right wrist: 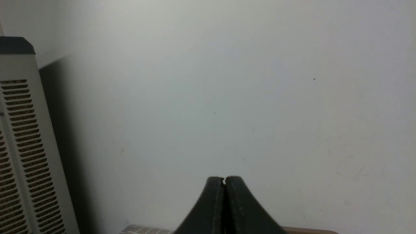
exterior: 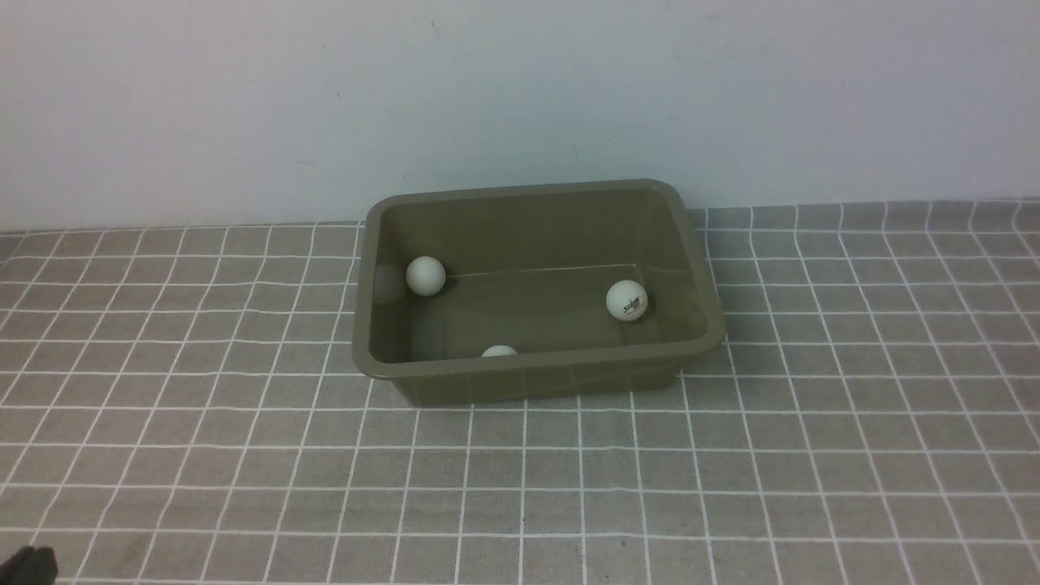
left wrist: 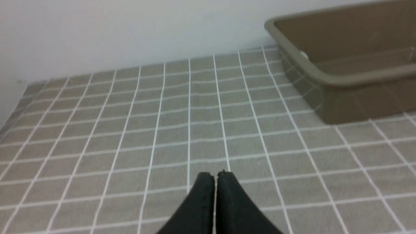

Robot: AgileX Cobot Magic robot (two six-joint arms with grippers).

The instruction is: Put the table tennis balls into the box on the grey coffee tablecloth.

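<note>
The olive-brown box (exterior: 536,370) stands on the grey coffee tablecloth (exterior: 244,455), near the wall. Three white table tennis balls lie inside it: one (exterior: 425,275) at the left wall, a lettered one (exterior: 626,300) at the right, and one (exterior: 499,351) half hidden behind the near rim. My left gripper (left wrist: 215,175) is shut and empty, low over the cloth, with the box (left wrist: 328,78) farther ahead. In the front view only a dark tip of it (exterior: 28,565) shows at the bottom left corner. My right gripper (right wrist: 224,178) is shut, empty and faces the wall.
A white wall (exterior: 520,97) runs right behind the box. In the right wrist view a pale slotted appliance (right wrist: 22,146) stands against the wall, and a strip of the box rim (right wrist: 308,231) shows low beside the fingers.
</note>
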